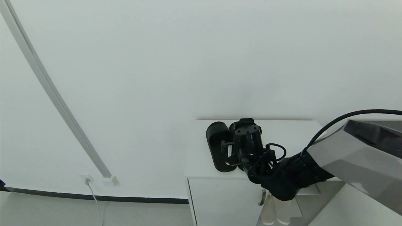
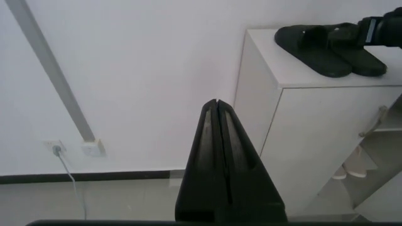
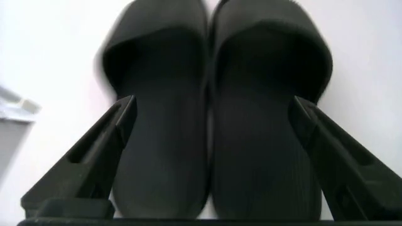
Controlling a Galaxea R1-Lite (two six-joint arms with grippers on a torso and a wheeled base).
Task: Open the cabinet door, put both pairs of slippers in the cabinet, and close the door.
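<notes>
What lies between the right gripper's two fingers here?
The pair of black slippers, side by side on the cabinet top, seen in the right wrist view.

Black slippers (image 1: pixel 218 147) lie paired atop the cabinet (image 1: pixel 220 201), seemingly open.

Bare along the right edge and back-right corner of the cabinet top (image 1: pixel 292 131). Taken up near the left edge by the 2 black slippers (image 1: pixel 216 147), with the right tool (image 3: pixel 211 103) spread wide around the pair. Below the front edge, open room over a shelf (image 1: pixel 297 209), partly filled by white slippers (image 1: pixel 276 210).
</notes>
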